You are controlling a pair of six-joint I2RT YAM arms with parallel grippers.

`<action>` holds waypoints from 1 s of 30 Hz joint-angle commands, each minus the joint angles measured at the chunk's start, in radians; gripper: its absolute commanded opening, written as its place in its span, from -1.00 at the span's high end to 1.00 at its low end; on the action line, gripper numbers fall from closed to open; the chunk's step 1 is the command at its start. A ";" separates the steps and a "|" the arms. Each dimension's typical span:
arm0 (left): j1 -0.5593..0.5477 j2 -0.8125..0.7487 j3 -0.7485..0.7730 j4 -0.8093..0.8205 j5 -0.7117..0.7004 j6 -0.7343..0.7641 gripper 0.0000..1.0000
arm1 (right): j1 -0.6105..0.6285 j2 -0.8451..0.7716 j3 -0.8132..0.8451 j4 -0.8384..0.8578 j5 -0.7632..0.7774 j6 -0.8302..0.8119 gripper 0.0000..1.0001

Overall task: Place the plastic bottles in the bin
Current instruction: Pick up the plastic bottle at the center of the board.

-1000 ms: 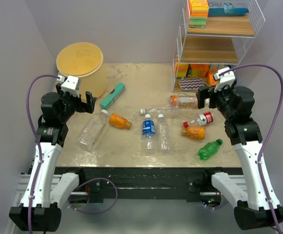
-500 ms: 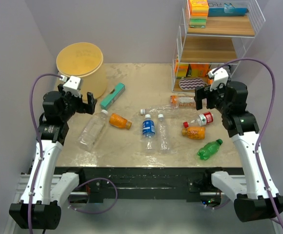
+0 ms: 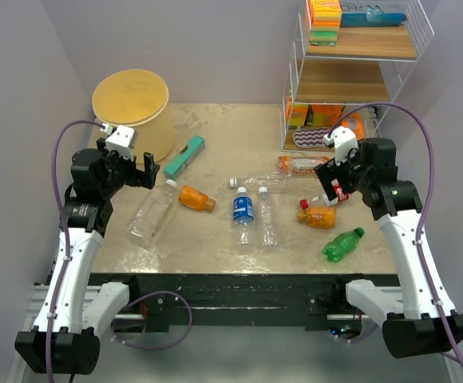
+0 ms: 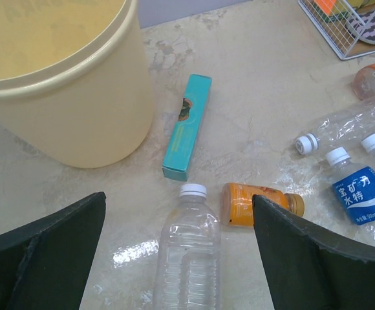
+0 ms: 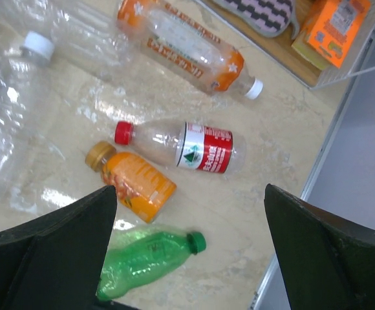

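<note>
Several plastic bottles lie on the tan table. My left gripper (image 3: 140, 169) hovers open beside the bin (image 3: 132, 108), a round pale-yellow bucket. In the left wrist view the gripper (image 4: 178, 196) hangs above a clear white-capped bottle (image 4: 189, 252), with a small orange bottle (image 4: 255, 203) to its right. My right gripper (image 3: 327, 179) is open over the red-labelled bottle (image 3: 331, 194). In the right wrist view the gripper (image 5: 191, 188) holds nothing; the red-labelled bottle (image 5: 203, 147), an orange bottle (image 5: 136, 183) and a green bottle (image 5: 142, 258) lie below it.
A flat teal box (image 3: 184, 155) lies by the bin. A blue-labelled bottle (image 3: 243, 209) and clear bottles (image 3: 267, 217) lie mid-table. A white wire rack (image 3: 351, 72) with sponges stands at the back right, an orange-labelled bottle (image 3: 302, 165) in front of it.
My right arm has lowered and turned, bringing its open gripper over the red-labelled bottle. The left arm has barely shifted. No bottle has moved.
</note>
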 commanded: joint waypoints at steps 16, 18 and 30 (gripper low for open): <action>0.005 0.013 0.026 0.005 0.030 0.031 -0.99 | 0.001 -0.016 -0.168 -0.236 -0.022 -0.450 -0.96; 0.005 0.016 0.026 0.005 0.030 0.032 -0.99 | 0.001 0.003 -0.175 -0.236 -0.026 -0.474 -0.96; 0.005 0.039 0.022 0.014 0.014 0.038 -0.99 | 0.003 0.150 -0.211 -0.185 -0.072 -0.576 -0.95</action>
